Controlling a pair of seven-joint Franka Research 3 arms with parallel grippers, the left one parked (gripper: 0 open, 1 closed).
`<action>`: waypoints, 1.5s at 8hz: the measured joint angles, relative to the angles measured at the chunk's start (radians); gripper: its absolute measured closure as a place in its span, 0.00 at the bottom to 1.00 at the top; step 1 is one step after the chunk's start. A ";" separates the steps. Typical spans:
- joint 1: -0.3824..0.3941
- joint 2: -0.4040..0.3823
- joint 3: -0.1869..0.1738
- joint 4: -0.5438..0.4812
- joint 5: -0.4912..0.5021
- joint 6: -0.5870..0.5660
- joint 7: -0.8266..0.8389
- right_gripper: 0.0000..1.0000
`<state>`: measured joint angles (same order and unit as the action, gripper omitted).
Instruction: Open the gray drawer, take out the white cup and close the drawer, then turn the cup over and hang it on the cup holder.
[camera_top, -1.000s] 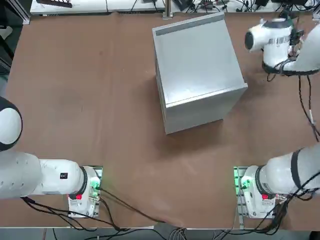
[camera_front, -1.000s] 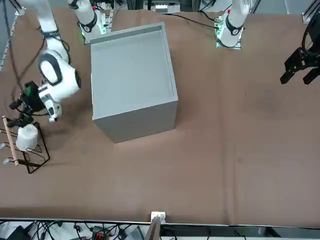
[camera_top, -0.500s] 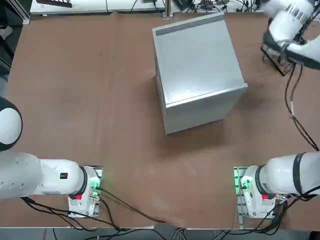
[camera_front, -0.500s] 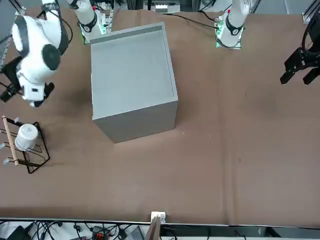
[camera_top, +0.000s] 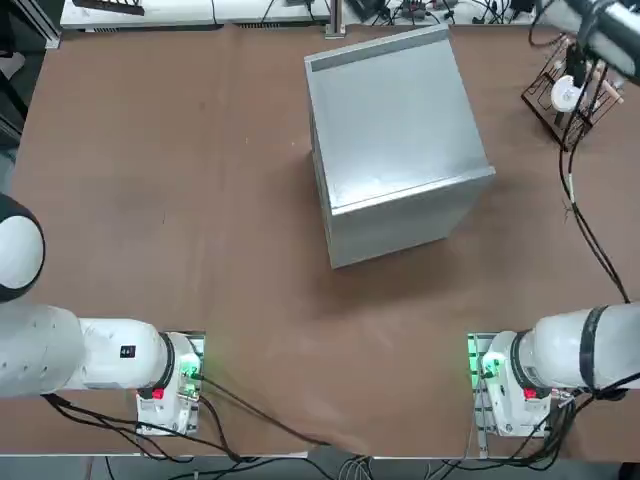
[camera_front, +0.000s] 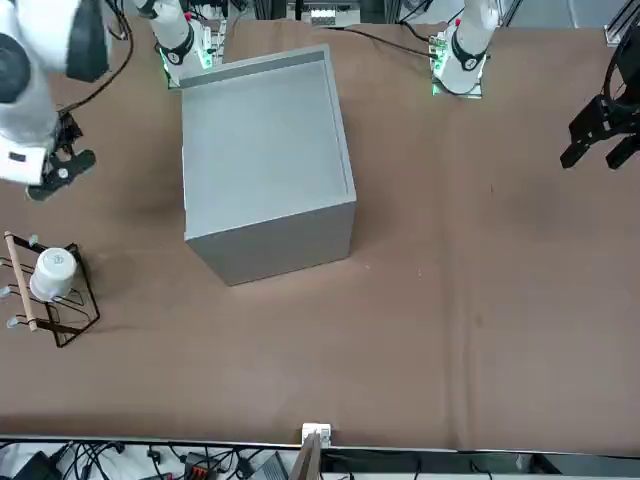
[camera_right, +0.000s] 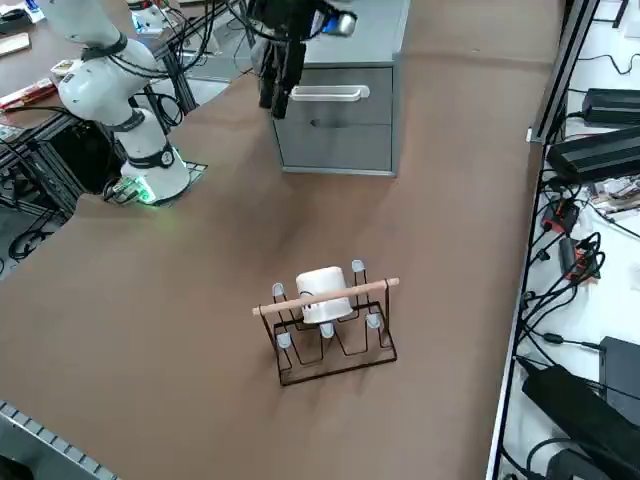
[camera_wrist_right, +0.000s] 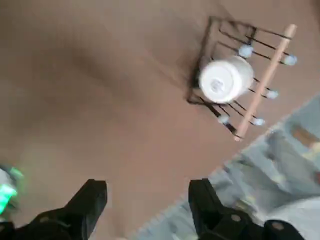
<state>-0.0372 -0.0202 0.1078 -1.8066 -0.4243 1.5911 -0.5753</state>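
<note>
Two black fingers of the right gripper (camera_wrist_right: 149, 186) stand wide apart with nothing between them, raised above the table on the robot's side of the rack and apart from it. Nearest the robot, the brown table (camera_top: 260, 330) offers broad open surface between its near edge and the metal cabinet (camera_top: 400, 120). Farther out, a bare strip separates the cabinet from the cup holder (camera_right: 330, 352), which lies to its right; wide bare surface also extends left of the cabinet. The gray drawer (camera_right: 350, 140) is closed, its face toward the rack. The white cup (camera_front: 53, 274) rests bottom up and tilted on the rack, beside the light wooden bar (camera_right: 325, 298). At the far side, the cabinet's end lies well short of the table edge.

Obscured parts: black cables cross the rack in the top view, where the gripper cannot be seen. The gripper overlaps part of the cabinet in the side view. The cup's handle and its contact with a peg cannot be made out.
</note>
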 joint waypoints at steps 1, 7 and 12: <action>0.002 0.001 -0.043 0.029 0.125 -0.001 0.021 0.00; 0.136 0.002 -0.184 0.159 0.416 -0.013 0.334 0.00; 0.187 -0.029 -0.211 0.169 0.420 -0.024 0.424 0.00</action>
<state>0.1494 -0.0497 -0.1035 -1.6372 -0.0039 1.5675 -0.1517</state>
